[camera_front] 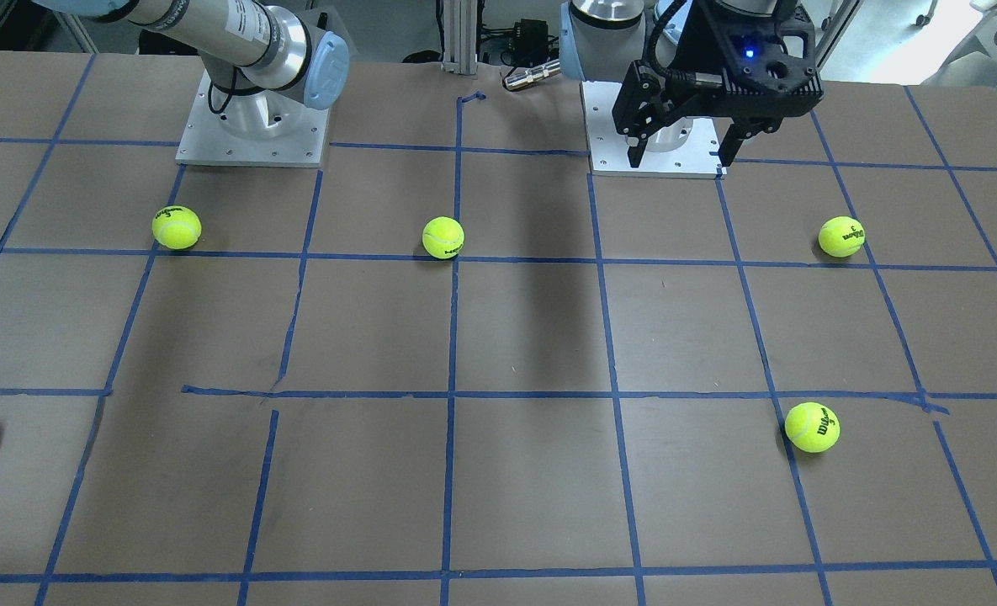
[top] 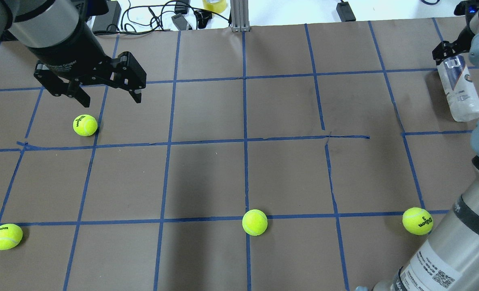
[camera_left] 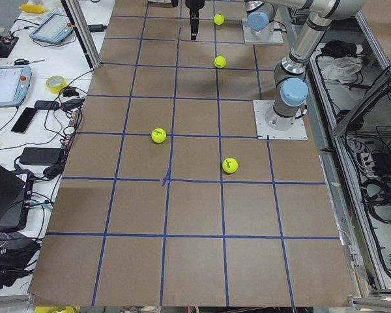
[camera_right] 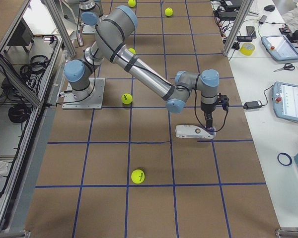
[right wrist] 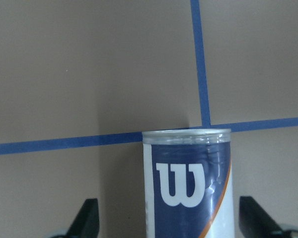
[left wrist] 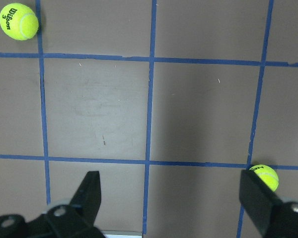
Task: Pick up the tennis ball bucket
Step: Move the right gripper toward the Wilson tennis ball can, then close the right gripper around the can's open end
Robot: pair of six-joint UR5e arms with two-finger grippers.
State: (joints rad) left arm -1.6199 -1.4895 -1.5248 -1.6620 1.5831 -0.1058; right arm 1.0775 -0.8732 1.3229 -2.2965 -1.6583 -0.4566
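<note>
The clear plastic tennis-ball tube with a blue-and-white label (right wrist: 186,183) lies on its side on the brown taped surface (right wrist: 64,74), below the spread right fingers (right wrist: 88,218), not yet clamped. The left fingers (left wrist: 89,191) hang open, well apart from it. Gripping and lifting remain.

Silver, pale blue and black throughout.
You'll find the right arm (camera_right: 139,69) silvery with pale-blue joint caps (camera_front: 327,69), a black band (top: 471,224) and a QR-code label (top: 427,270), bolted on a square grey base plate (camera_front: 252,147) dotted with screws. The left gripper (camera_front: 683,154) is black and angular, with a blue light (camera_front: 749,52), a looping black cable (camera_front: 651,50) and white lettering (top: 63,64) above it.
</note>
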